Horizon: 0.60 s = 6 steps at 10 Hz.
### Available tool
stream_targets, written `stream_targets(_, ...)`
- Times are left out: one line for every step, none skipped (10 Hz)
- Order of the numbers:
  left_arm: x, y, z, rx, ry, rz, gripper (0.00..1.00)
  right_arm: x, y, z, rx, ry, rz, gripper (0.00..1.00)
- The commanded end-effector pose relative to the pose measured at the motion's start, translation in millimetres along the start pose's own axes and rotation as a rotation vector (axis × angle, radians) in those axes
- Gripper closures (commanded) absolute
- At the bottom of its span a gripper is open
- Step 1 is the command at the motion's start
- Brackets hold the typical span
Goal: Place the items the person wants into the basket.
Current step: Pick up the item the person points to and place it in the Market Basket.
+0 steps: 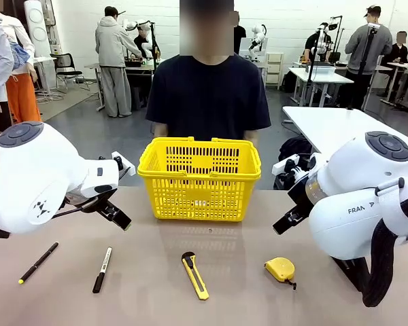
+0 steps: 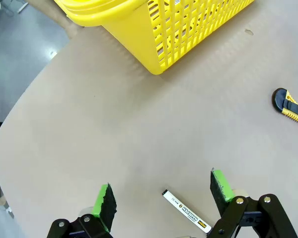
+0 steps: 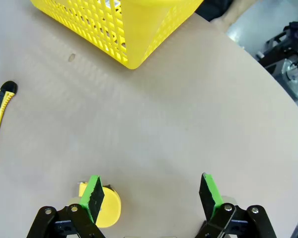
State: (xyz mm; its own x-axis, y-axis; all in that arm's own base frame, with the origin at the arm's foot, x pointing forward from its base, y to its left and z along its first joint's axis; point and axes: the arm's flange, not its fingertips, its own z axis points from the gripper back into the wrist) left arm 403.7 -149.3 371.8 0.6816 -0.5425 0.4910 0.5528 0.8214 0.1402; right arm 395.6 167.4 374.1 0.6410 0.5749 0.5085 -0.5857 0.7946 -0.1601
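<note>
The left arm (image 1: 34, 180) comes in low from the table's left edge and the right arm (image 1: 364, 197) from the right edge, each wrist angled inward and down toward the table (image 1: 149, 302). The left gripper (image 2: 162, 183) hangs above the tabletop with its green pads spread wide and nothing between them. Below it lies the end of the black marker (image 2: 186, 212). The right gripper (image 3: 150, 180) is likewise spread wide and empty, with the yellow tape measure (image 3: 105, 208) on the table just beside one finger. There is one yellow basket (image 1: 199, 198), which stands upright at the middle of the far side, directly in front of the person (image 1: 207, 95) in the dark T-shirt. Four small things lie in a loose row along the near side, well apart from each other. From the left, they are one thin black pen (image 1: 38, 263) with a yellow tip, the one marker, one yellow-and-black utility knife (image 1: 194, 275), and the one tape measure. The marker's white label carries black print too small to read. The letters "FRAN" (image 1: 359, 210) are legible on the right arm's casing.
</note>
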Motion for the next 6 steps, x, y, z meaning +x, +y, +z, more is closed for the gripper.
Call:
stream_targets(0.0, 0.0, 0.0, 0.0, 0.0, 0.0, 0.0, 0.0, -0.1, 0.0, 0.0, 0.0, -0.001, 0.0)
stream_targets(0.0, 0.0, 0.0, 0.0, 0.0, 0.0, 0.0, 0.0, -0.1, 0.0, 0.0, 0.0, -0.001, 0.0)
stream_targets(0.0, 0.0, 0.0, 0.0, 0.0, 0.0, 0.0, 0.0, -0.1, 0.0, 0.0, 0.0, -0.001, 0.0)
stream_targets(0.0, 0.0, 0.0, 0.0, 0.0, 0.0, 0.0, 0.0, -0.1, 0.0, 0.0, 0.0, -0.001, 0.0)
stream_targets(0.0, 0.0, 0.0, 0.0, 0.0, 0.0, 0.0, 0.0, -0.1, 0.0, 0.0, 0.0, -0.001, 0.0)
stream_targets(0.0, 0.0, 0.0, 0.0, 0.0, 0.0, 0.0, 0.0, -0.1, 0.0, 0.0, 0.0, -0.001, 0.0)
